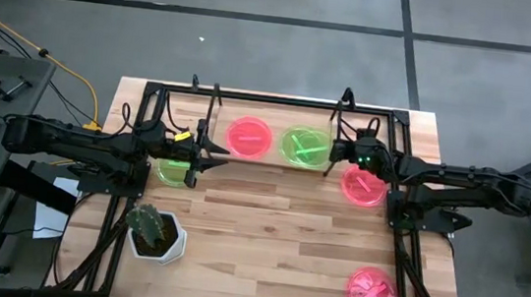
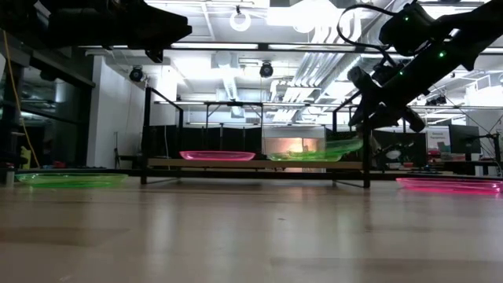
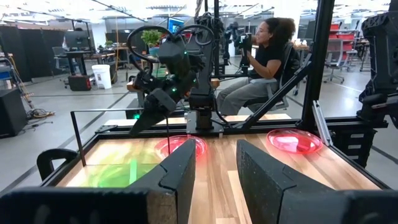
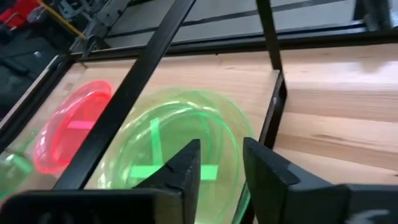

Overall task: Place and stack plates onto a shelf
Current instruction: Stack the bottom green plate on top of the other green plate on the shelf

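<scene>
On the light-wood bench, the low light-wood shelf with thin black upright rods runs across the upper middle of the high view. Three small round translucent plastic plates lie on it: a pink-red plate to the left and two stacked neon green plates whose green strips look like a cross to the right. In the low view the upper green plate's right edge is tipped up off the board, while the pink-red one lies flat. The right gripper sits at the upper green plate's right edge, and in the right wrist view its two dark fingers stand slightly apart just over the plate's rim; whether they touch the rim I cannot tell. The left gripper hovers at the shelf's left end, its fingers parted and holding nothing, as the left wrist view shows. Below it in the high view, partly under the left arm, a third neon green plate rests on the bench. Another pink-red plate lies on the bench under the right arm, right of the shelf. A further pink-red plate sits alone at the lower right of the high view. A white pot with a green cactus stands at the lower left. In the left wrist view a seated person shows in the room beyond the bench.
</scene>
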Robot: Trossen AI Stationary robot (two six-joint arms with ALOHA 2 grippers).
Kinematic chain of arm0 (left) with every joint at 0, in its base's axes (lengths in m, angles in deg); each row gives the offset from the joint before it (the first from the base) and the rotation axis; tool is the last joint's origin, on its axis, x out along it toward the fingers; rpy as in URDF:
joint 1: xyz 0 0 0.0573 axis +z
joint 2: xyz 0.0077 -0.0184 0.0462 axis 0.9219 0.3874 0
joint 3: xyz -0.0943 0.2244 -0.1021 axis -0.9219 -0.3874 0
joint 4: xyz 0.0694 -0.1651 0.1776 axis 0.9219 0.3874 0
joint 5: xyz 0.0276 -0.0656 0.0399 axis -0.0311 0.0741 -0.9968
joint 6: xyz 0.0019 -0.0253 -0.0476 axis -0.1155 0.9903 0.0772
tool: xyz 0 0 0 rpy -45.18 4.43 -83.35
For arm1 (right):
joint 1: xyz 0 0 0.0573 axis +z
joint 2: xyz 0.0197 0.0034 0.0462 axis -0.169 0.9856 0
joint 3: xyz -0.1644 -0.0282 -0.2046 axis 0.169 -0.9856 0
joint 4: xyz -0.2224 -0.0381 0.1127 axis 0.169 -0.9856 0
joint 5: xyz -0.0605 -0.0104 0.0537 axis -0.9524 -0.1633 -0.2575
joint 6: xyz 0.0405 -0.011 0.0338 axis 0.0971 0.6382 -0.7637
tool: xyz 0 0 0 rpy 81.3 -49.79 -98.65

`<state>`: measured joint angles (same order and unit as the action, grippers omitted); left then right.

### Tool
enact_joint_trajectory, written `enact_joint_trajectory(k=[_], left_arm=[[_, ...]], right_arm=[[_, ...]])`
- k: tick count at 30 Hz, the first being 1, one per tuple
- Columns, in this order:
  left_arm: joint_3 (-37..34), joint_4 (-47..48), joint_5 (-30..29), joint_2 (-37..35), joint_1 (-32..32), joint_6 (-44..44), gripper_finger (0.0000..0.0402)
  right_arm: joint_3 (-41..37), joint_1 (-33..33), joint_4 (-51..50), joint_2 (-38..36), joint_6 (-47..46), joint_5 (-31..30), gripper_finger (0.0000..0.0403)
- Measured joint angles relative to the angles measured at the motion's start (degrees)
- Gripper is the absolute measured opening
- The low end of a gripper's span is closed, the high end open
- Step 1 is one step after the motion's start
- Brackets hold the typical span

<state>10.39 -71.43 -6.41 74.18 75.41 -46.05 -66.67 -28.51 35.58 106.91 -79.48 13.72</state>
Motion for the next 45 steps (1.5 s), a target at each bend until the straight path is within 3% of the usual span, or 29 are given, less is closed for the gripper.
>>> enact_joint_trajectory(k=[15, 28, 31, 34, 38, 41, 45], left_arm=[[-0.02, 0.48, 0.01, 0.0, 0.0, 0.0, 0.0105], [-0.02, 0.48, 0.0, 0.0, 0.0, -0.02, 0.0105], [-0.02, 0.46, -0.01, 0.0, 0.0, -0.5, 0.0105], [-0.02, 0.46, -0.01, 0.0, 0.0, -0.48, 0.0105], [-0.02, 0.44, -0.01, 0.0, 0.0, -0.48, 0.0105], [-0.02, 0.41, -0.01, 0.0, 0.0, -0.46, 0.0105], [-0.02, 0.21, -0.01, 0.0, 0.0, -0.03, 0.0105]], right_arm=[[0.07, 0.02, -2.42, -1.59, 6.8, 1.52, 0.0114], [0.09, 0.19, -17.51, -13.12, 9.37, 0.37, 0.0114], [0.09, 1.63, -18.32, -15.85, 12.01, 2.22, 0.0103], [0.73, 4.58, -18.37, -18.04, 13.32, 3.11, 0.0066], [5.9, 9.57, -20.14, -18.83, 17.65, -1.4, 0.0008], [12.71, 12.5, -22.76, -16.03, 20.15, -6.3, 0.0008], [23.77, 14.52, -25.81, -6.21, 24.09, -6.12, 0.0003]])
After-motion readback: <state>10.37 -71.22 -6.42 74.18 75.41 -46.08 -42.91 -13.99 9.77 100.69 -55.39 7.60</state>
